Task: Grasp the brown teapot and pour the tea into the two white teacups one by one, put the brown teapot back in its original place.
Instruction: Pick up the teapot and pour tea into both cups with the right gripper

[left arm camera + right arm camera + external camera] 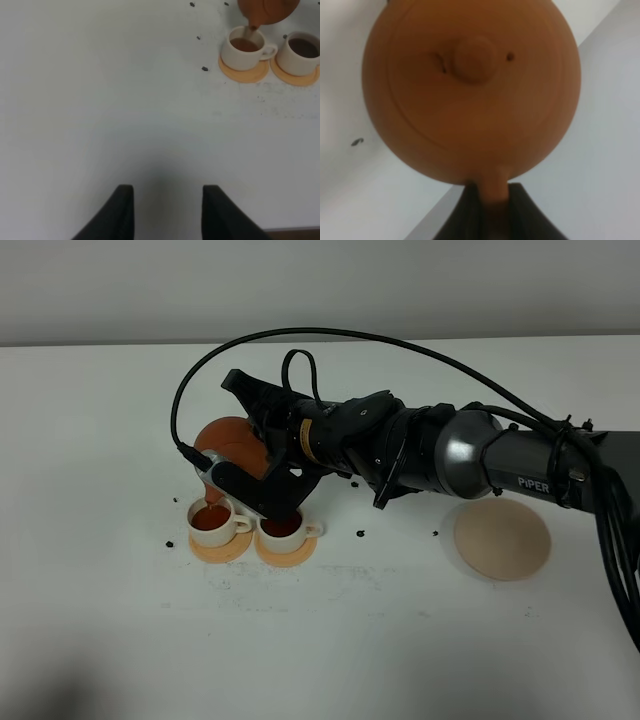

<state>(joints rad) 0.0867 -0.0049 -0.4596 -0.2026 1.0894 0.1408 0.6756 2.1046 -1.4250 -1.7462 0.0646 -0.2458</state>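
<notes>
The brown teapot (230,440) hangs tilted, spout down, over the left one of the two white teacups (212,521), and a stream of tea runs into it. My right gripper (265,455) reaches across from the right and is shut on the teapot's handle (492,192). The second teacup (283,528) stands just right of the first and holds dark tea. Both cups (245,47) (302,52) rest on orange coasters (244,75). The original place, a pale beige disc (502,539), lies bare at the right. My left gripper (167,189) hovers open over bare table, away from the cups.
The right arm (500,465) with its black cable spans the table's middle, above the disc's far side. Small dark specks (360,534) lie scattered on the white table (330,640) around the cups.
</notes>
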